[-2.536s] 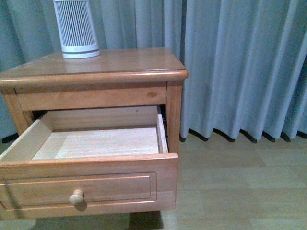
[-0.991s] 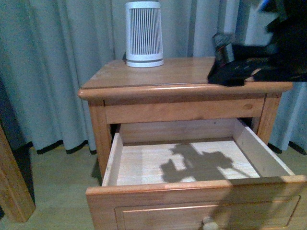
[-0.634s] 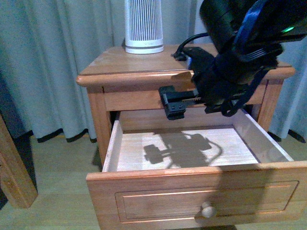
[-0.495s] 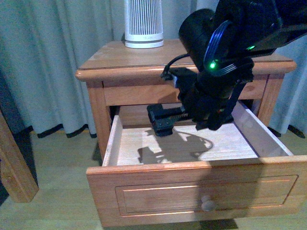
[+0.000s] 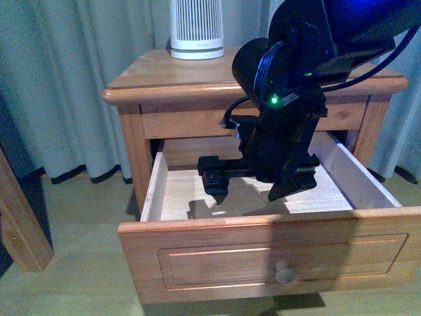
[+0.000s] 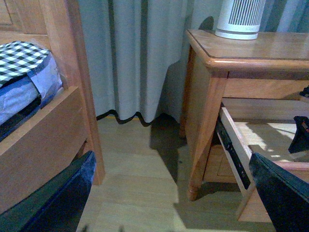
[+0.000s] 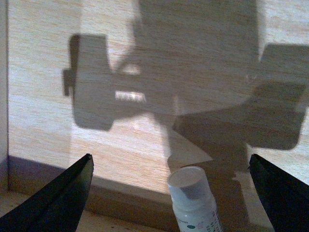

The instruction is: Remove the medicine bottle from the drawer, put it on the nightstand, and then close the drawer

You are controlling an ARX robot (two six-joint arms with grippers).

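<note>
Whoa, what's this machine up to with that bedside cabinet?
The robot's right arm reaches down into the nightstand's open upper drawer, apparently going for a small white medicine bottle that sits near one of the drawer's walls. Its right tool is open and lined up on the bottle, not gripping it yet. The left tool hangs open off to the side, holding nothing. A ribbed white cylinder stands on the nightstand's top.
</note>
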